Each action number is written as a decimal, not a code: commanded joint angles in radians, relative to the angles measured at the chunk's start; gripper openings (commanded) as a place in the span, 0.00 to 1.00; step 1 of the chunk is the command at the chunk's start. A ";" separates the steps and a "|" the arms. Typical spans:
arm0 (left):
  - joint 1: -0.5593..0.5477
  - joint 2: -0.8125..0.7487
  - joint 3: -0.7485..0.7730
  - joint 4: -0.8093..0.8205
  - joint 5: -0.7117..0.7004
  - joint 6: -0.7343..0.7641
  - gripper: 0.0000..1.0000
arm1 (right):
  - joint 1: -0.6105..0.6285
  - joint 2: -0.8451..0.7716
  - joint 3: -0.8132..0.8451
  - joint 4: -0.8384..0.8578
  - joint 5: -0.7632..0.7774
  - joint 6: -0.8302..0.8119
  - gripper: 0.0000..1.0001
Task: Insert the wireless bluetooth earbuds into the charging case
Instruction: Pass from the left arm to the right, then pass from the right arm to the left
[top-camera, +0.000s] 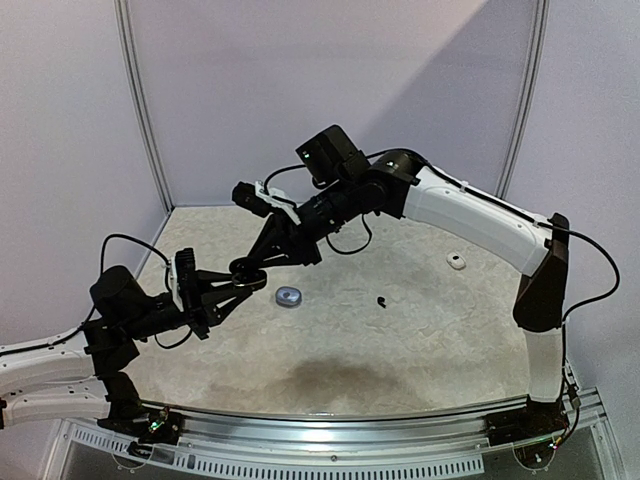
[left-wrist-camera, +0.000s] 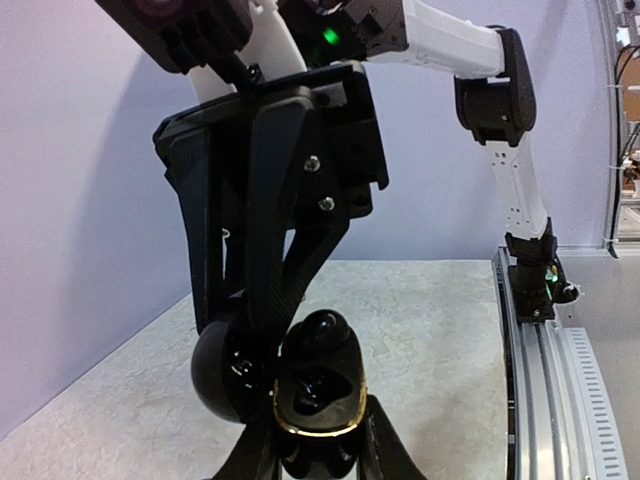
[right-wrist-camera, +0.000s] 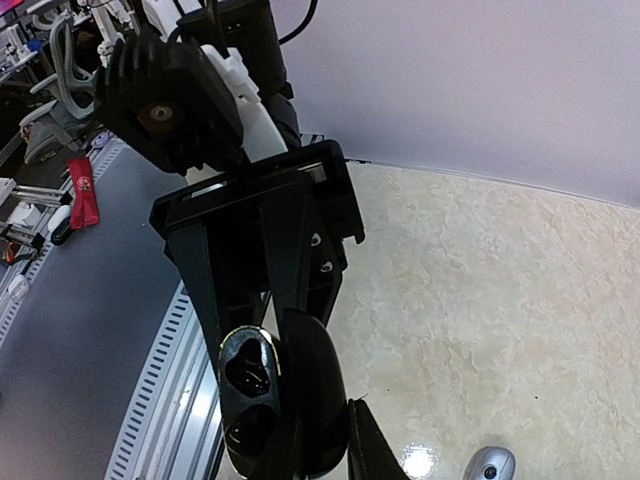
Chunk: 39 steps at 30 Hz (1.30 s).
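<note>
Holding an open, glossy black charging case with a gold rim above the beige marbled table, the left gripper is clamping it tight. The right gripper is meeting the case's lid, but I cannot tell whether its fingers are gripping. 3 things are lying apart on the table: a small silver-blue plastic object, a tiny black earbud and a tiny white object.

Left arm, right arm: white shells, black joints, black cables. Right gripper black, triangular, silver screws. Green light above right gripper.
</note>
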 joint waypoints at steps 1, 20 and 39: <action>-0.003 0.002 -0.015 0.039 -0.017 0.007 0.00 | -0.006 0.024 0.020 -0.026 -0.036 -0.010 0.12; -0.003 0.006 -0.042 -0.003 -0.055 -0.085 0.40 | -0.004 -0.026 -0.003 0.034 -0.025 -0.016 0.00; -0.021 0.039 0.014 0.022 -0.020 -0.082 0.35 | 0.004 -0.037 -0.038 0.045 0.023 -0.023 0.00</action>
